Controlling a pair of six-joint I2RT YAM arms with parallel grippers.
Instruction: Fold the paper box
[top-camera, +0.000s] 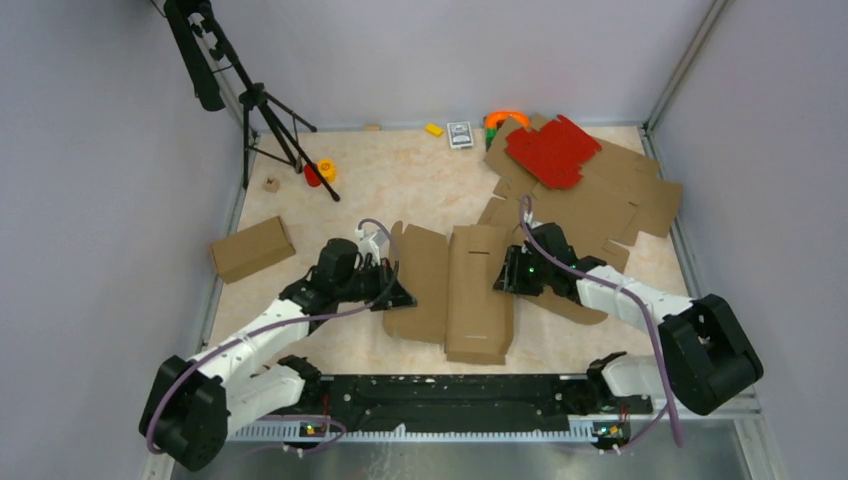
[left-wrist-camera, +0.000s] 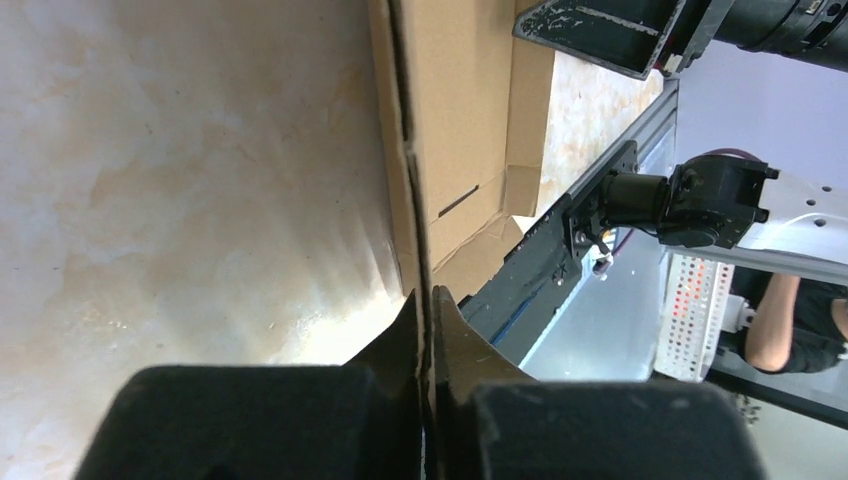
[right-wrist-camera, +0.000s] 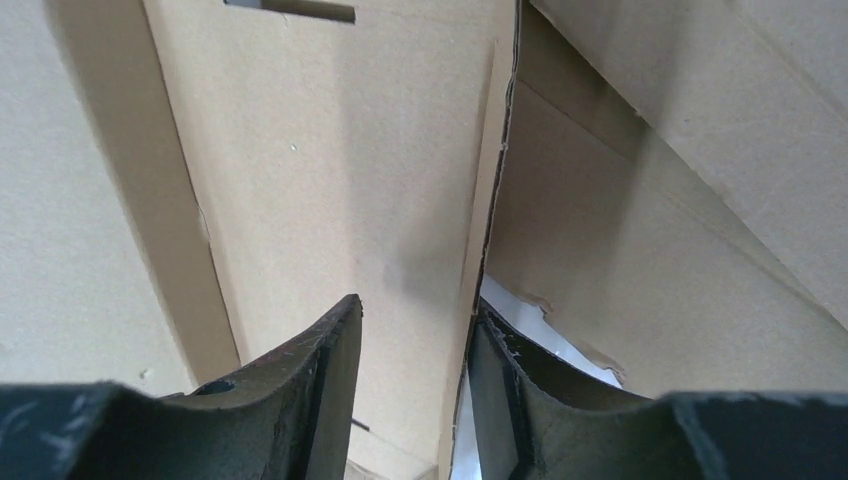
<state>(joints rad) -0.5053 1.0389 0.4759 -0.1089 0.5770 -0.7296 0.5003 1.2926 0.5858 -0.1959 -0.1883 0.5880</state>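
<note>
Brown paper box (top-camera: 478, 285) clamped by left end effector (top-camera: 402, 296) (arm (top-camera: 265, 335) stretched low).

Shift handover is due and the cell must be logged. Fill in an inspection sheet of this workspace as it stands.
Surface: beige marbled table, no spills seen.
Job's things: paper box at centre, partly folded, not yet closed.
Clutter: flat cardboard stack with red sheet on top; closed brown carton; tripod; card deck.
Grippers: left tool shut on a box flap edge; right tool open, straddling a box panel edge.
Cables: purple cable along each arm.
Surroundings: grey walls; person's arm beyond the frame.
</note>
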